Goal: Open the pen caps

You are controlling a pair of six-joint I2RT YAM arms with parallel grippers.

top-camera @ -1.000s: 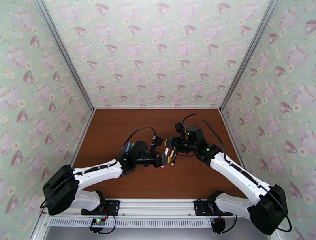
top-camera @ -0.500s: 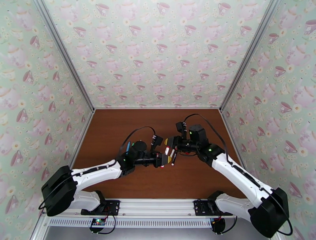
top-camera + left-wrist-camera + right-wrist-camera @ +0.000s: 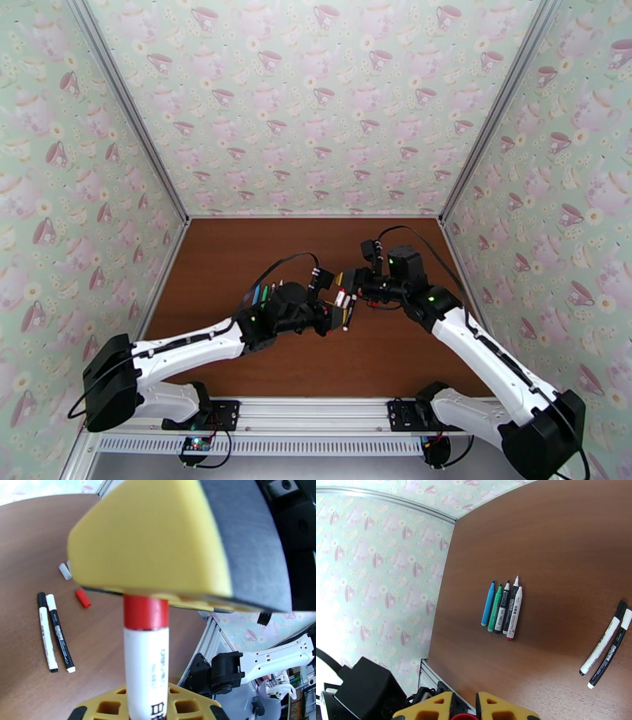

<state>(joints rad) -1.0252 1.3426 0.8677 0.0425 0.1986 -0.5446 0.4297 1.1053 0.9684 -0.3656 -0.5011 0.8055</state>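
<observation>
Entry, setting: you are running this in a robotics lab test cell, not a lived-in room.

Evidence:
- The brown table point(image 3: 237, 260) is boxed on three sides by flat panels point(image 3: 316, 103) papered in a teacup print.
- Bare aluminium profiles point(image 3: 134, 118) join the panels.
- Two white robot arms point(image 3: 189, 343) are bolted to a slotted metal rail point(image 3: 316, 410) at the near edge.
- The left wrist view shows cluttered gear point(image 3: 282, 687) past the rail, too small to identify.
</observation>
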